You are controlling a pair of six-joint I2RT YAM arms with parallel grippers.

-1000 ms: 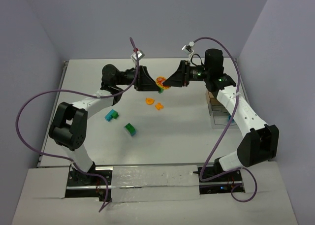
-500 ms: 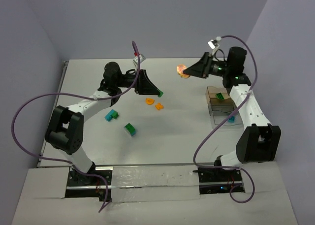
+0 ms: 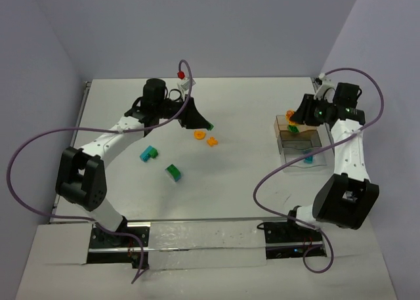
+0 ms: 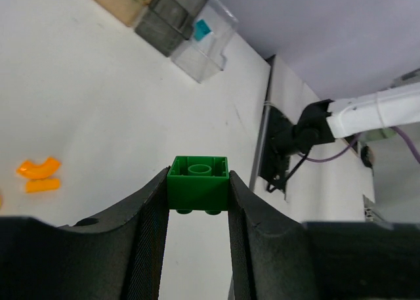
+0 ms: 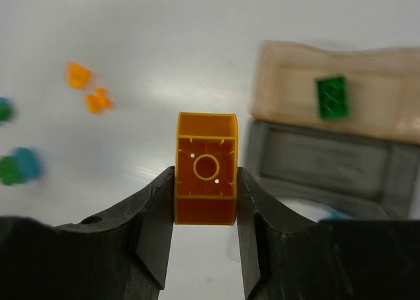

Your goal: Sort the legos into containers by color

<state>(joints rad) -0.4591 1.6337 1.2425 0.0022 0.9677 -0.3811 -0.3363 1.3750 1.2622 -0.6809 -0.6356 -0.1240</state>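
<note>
My left gripper [image 3: 206,123] is shut on a green lego brick [image 4: 197,184] and holds it above the table's middle. My right gripper [image 3: 293,115] is shut on an orange lego brick [image 5: 207,169] and holds it just left of and above the containers. The tan box [image 5: 282,83] holds one green brick [image 5: 331,98]. A smoky grey box [image 5: 328,165] adjoins it. The clear box [image 3: 314,167] holds a teal piece [image 3: 308,159]. Two orange pieces [image 3: 199,134] [image 3: 212,141], a teal brick [image 3: 148,153] and a green-and-teal brick [image 3: 174,172] lie on the table.
The boxes stand in a row near the table's right edge, also showing at the top of the left wrist view [image 4: 172,18]. Purple cables loop from both arms; one carries a red ball [image 3: 180,72] above the left arm. Grey walls close the back and sides.
</note>
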